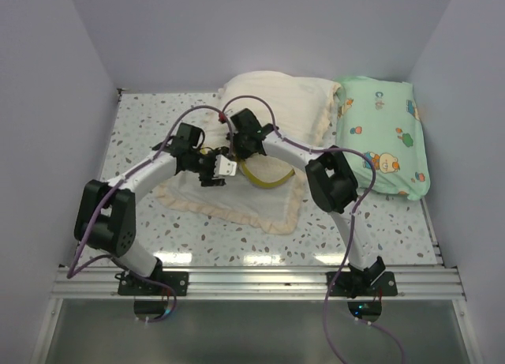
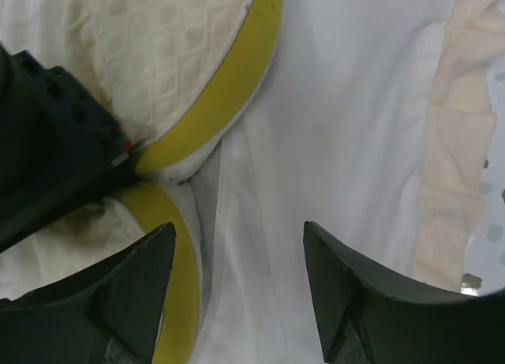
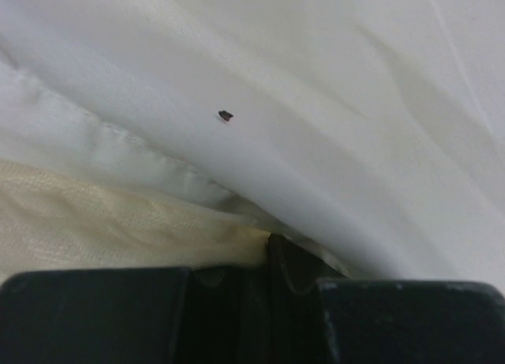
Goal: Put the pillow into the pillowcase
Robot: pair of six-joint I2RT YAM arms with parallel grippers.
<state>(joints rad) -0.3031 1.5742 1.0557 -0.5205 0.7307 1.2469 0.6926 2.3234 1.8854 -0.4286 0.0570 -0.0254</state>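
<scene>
The cream pillowcase (image 1: pixel 264 206) lies limp across the middle of the table, bunched up at the back. The pillow (image 1: pixel 265 180) shows on it only as a curved yellow edge; in the left wrist view its quilted face (image 2: pixel 173 48) and yellow edge are folded. My left gripper (image 1: pixel 223 172) (image 2: pixel 237 230) hangs open just above the pillowcase's white fabric (image 2: pixel 347 103), right of the pillow's edge. My right gripper (image 1: pixel 237 149) (image 3: pixel 272 249) is shut on the pillow's folded edge, with pillowcase fabric (image 3: pixel 316 103) draped over it. Its black body (image 2: pixel 47 166) shows in the left wrist view.
A mint-green cartoon-print pillow (image 1: pixel 383 135) lies at the back right, touching the pillowcase's bunched end. The speckled table (image 1: pixel 142 119) has walls on the left, back and right. The ruffled trim (image 2: pixel 458 143) runs along the case's right edge.
</scene>
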